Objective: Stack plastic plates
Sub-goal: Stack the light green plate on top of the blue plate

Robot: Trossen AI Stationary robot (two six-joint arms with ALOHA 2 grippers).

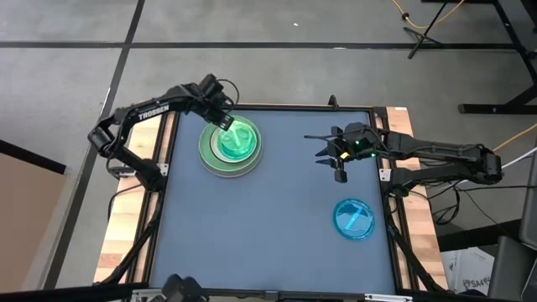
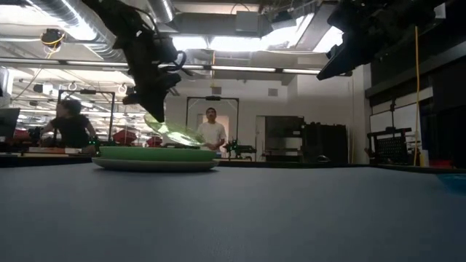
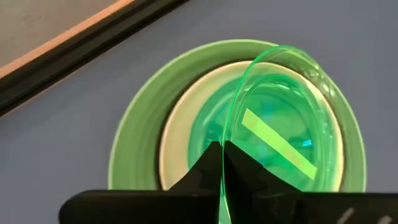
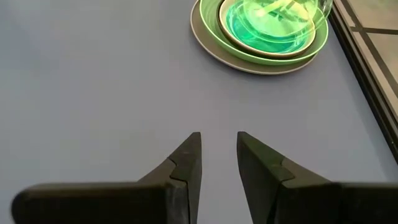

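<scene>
High view: your left gripper point(image 1: 225, 122) fingers pinch a small translucent green plate point(image 1: 237, 139), tilted over the stack point(image 1: 208, 153); right gripper point(image 1: 329, 154) fingers apart, hovering.

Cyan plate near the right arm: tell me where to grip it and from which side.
Grip the cyan plate by its raised rim, coming down from above on the edge nearest the right gripper. It lies flat and alone on the table, so only the thin rim offers a pinch; that gripper is open and empty.

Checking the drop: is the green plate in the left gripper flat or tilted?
Tilted. The left gripper pinches the green plate's rim; its far edge rests on the stack.
</scene>
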